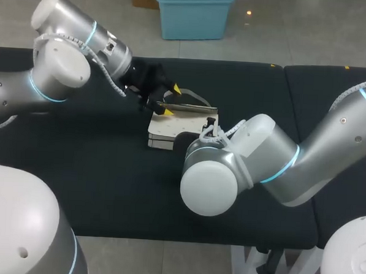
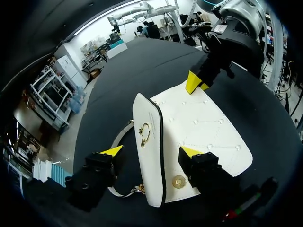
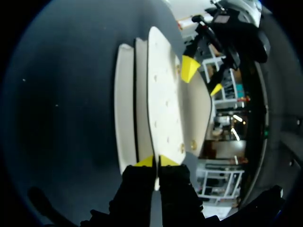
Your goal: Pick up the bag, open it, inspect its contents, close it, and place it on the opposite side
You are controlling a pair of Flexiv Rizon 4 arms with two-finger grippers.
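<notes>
Bag (image 1: 177, 123) mid-table in head view, not lifted. Left wrist view: left gripper (image 2: 151, 151) spread, straddling clasp side. Right wrist view: right gripper (image 3: 156, 161) pinching bag's edge. Opening seemingly underway; ahead: inspection, closing, placing opposite.

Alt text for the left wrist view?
A white quilted bag lies on the black table, its flap raised edge-on between the open fingers of the left gripper. The right gripper pinches the bag's far edge.

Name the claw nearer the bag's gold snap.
Left. The left claw straddles the raised panel, one finger beside the snap; the right claw grips the far edge of the bag.
</notes>
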